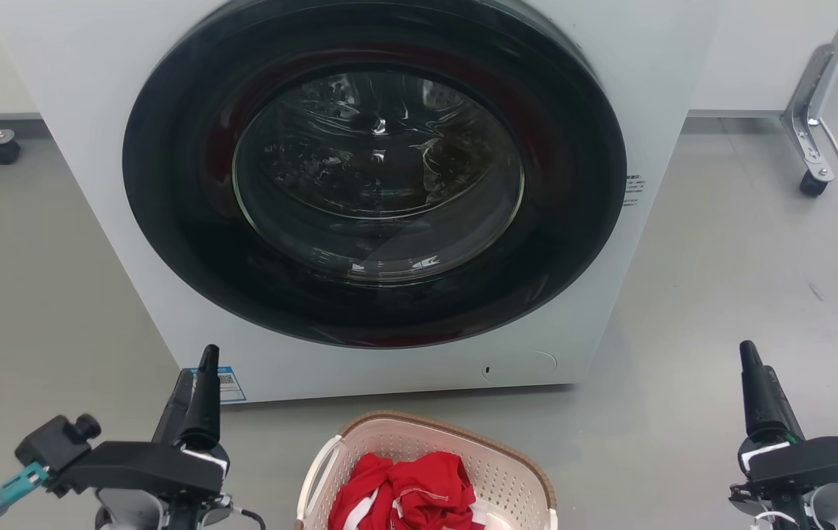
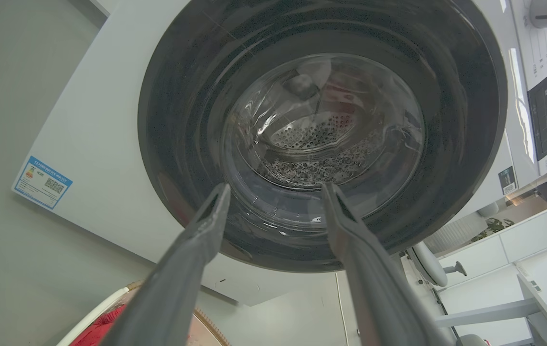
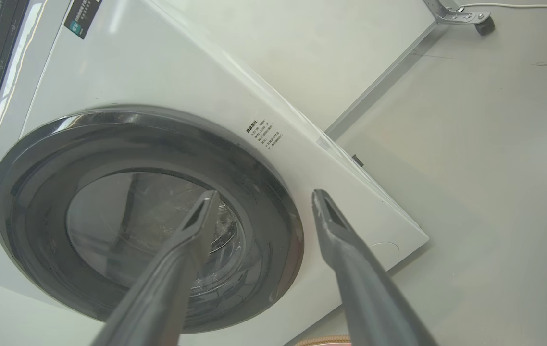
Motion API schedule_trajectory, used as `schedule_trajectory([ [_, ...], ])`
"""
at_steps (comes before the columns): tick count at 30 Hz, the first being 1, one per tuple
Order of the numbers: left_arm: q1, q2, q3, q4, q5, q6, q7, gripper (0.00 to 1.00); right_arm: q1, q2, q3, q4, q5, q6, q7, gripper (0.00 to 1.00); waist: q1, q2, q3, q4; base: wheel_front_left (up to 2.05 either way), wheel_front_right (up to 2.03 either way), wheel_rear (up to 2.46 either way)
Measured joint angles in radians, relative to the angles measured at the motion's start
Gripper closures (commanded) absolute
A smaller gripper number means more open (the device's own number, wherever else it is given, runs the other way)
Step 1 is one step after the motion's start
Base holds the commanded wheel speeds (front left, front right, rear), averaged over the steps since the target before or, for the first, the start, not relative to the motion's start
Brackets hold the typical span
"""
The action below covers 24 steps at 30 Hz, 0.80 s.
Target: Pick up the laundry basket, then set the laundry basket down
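The laundry basket (image 1: 500, 471) sits on the grey floor (image 1: 743, 258) right in front of the washing machine (image 1: 95, 73), between the two arms, with red clothes (image 1: 404, 493) bundled inside. The left gripper (image 2: 276, 187) hangs near the basket's left side, fingers spread and holding nothing, pointing at the machine's round dark door (image 1: 375, 173). The right gripper (image 3: 266, 193) stands further off on the right, likewise spread and empty.

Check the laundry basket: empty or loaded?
Loaded: crumpled red clothing lies inside the laundry basket, which stands upright on the floor before the washing machine.
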Motion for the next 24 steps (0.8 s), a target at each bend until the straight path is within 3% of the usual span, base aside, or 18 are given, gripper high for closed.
schedule_trajectory([
  [17, -0.036, 0.061, -0.121, -0.032, 0.359, 0.098, -0.062, 0.0, -0.021, -0.077, 0.131, -0.025, -0.351, -0.067, -0.063, 0.0, 0.0, 0.0, -0.002, 0.009, 0.0, 0.0, 0.0],
  [24, -0.039, 0.064, -0.138, -0.04, 0.441, 0.117, -0.088, 0.0, -0.033, -0.093, 0.169, -0.034, -0.463, -0.089, -0.089, 0.0, 0.0, 0.0, -0.002, 0.013, 0.0, 0.0, 0.0],
])
